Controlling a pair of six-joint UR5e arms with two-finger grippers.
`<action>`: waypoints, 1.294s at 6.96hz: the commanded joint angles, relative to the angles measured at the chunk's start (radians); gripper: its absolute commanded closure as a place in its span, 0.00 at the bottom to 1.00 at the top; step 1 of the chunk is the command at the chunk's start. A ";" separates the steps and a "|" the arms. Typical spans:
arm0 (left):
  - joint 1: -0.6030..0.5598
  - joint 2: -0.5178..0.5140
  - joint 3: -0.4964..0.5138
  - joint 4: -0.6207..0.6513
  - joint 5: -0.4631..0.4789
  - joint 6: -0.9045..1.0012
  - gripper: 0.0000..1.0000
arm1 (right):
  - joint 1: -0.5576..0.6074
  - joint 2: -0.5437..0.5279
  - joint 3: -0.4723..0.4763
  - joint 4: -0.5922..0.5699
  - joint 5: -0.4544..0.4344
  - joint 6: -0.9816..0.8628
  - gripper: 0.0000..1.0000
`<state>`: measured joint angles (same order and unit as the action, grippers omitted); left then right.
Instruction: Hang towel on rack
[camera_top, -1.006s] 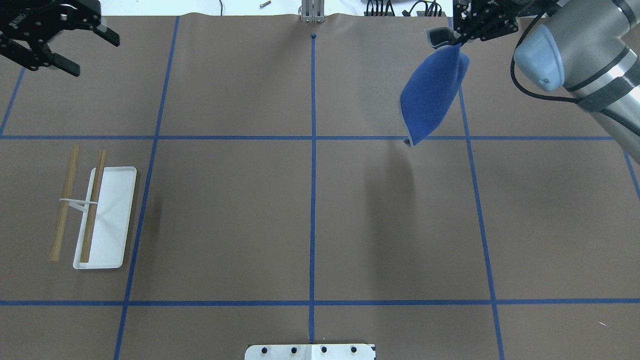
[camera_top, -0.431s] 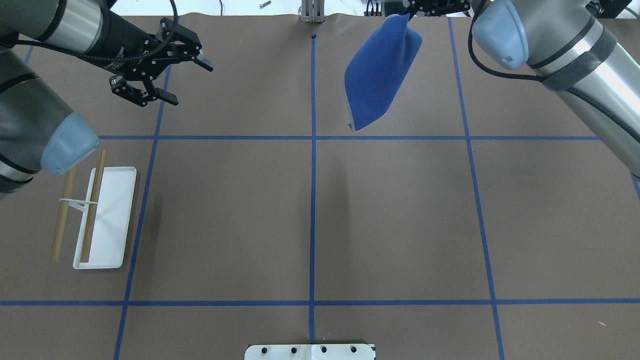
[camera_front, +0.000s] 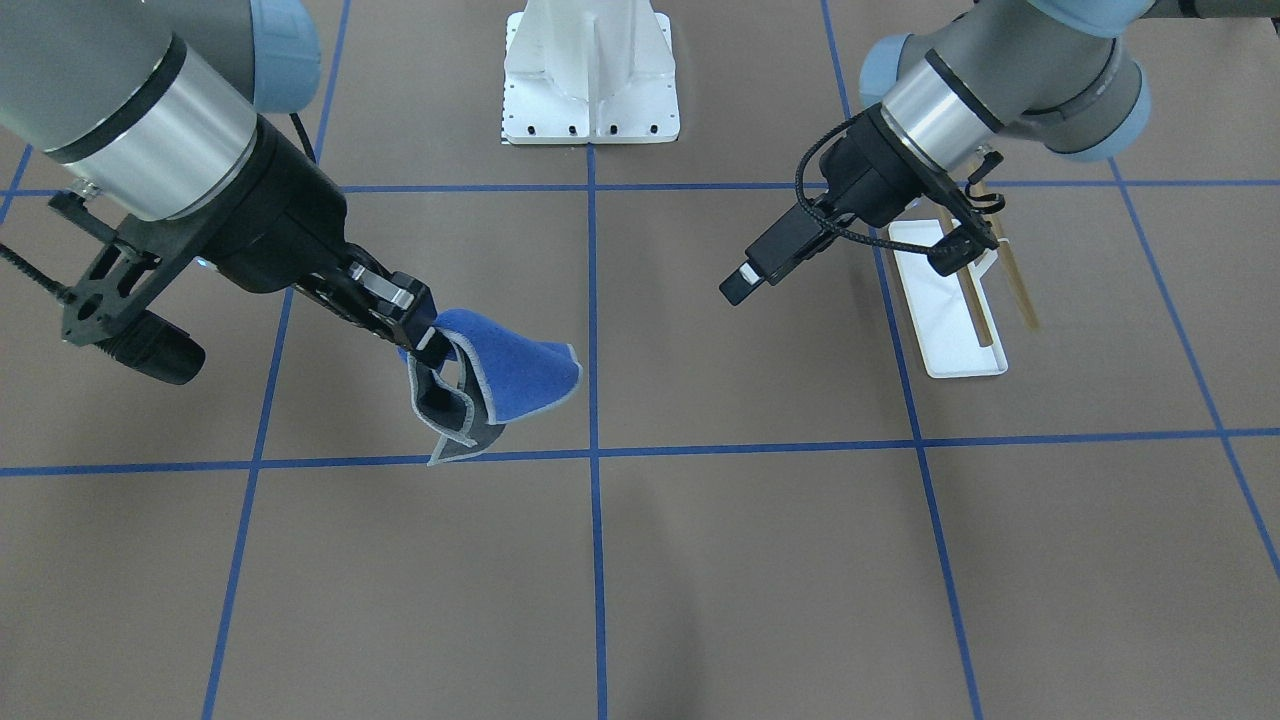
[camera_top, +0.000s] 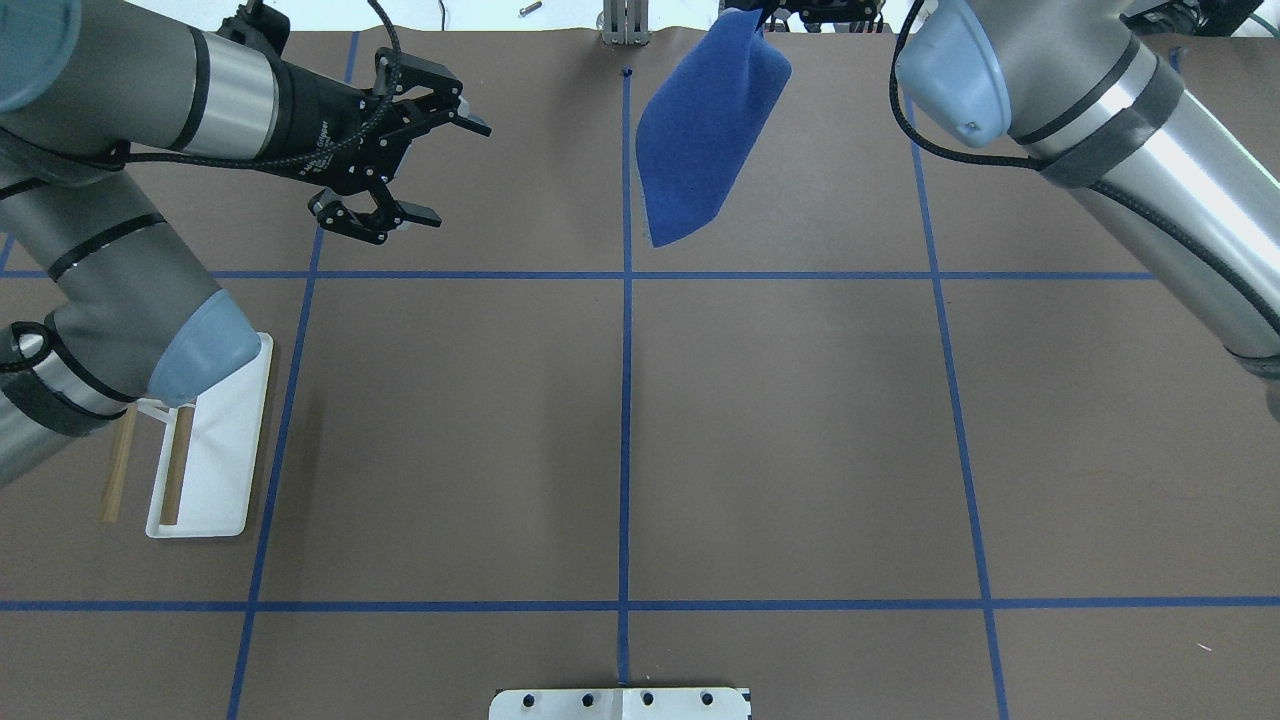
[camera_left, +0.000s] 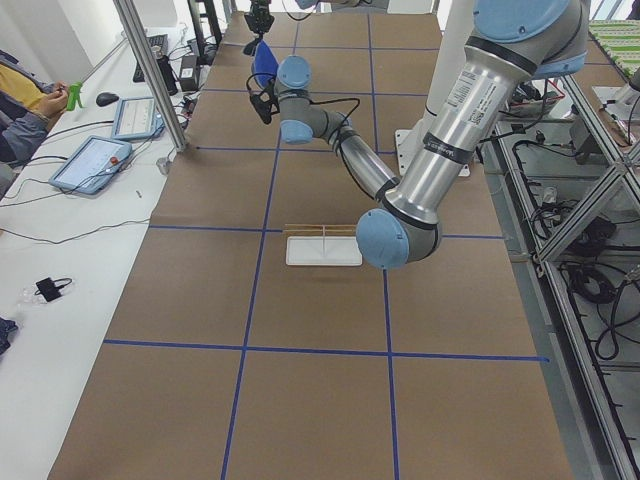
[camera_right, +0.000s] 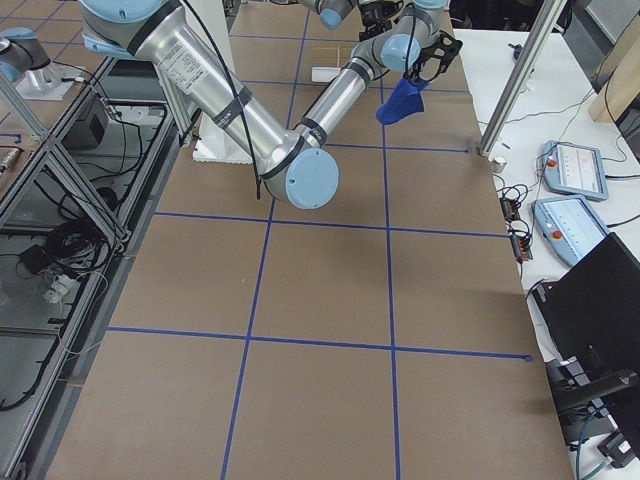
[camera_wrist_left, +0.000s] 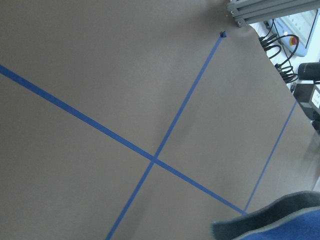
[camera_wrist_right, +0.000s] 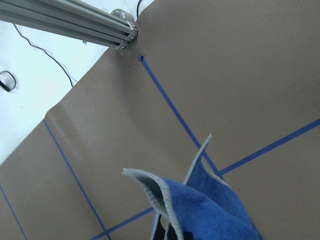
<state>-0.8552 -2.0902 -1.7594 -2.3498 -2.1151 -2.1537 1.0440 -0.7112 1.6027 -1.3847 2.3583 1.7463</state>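
Brown paper (camera_top: 800, 450) is covering my table (camera_top: 1100, 500), and blue tape lines (camera_top: 625, 450) are crossing it in a grid. A white bolted pedestal (camera_front: 590, 80) is standing at my base. An aluminium post (camera_left: 152, 75) is rising at the operators' edge; beside it, two tablets (camera_left: 92, 163) are lying on a white bench (camera_left: 50, 330).

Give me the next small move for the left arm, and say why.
Probably ease the open left gripper toward the towel to take a free corner. The right gripper holds it hanging by one end, not yet within the left's reach, and the rack stands on the left arm's side.
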 joint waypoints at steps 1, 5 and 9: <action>0.041 0.001 0.023 -0.104 0.101 -0.150 0.02 | -0.068 0.007 -0.012 0.185 -0.166 0.375 1.00; 0.047 -0.001 0.040 -0.120 0.193 -0.268 0.02 | -0.099 0.035 -0.012 0.245 -0.266 0.785 1.00; 0.110 0.001 0.076 -0.183 0.409 -0.362 0.05 | -0.127 0.036 0.005 0.296 -0.360 1.066 1.00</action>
<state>-0.7495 -2.0899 -1.7004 -2.5272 -1.7610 -2.5043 0.9178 -0.6764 1.5995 -1.0943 2.0063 2.7441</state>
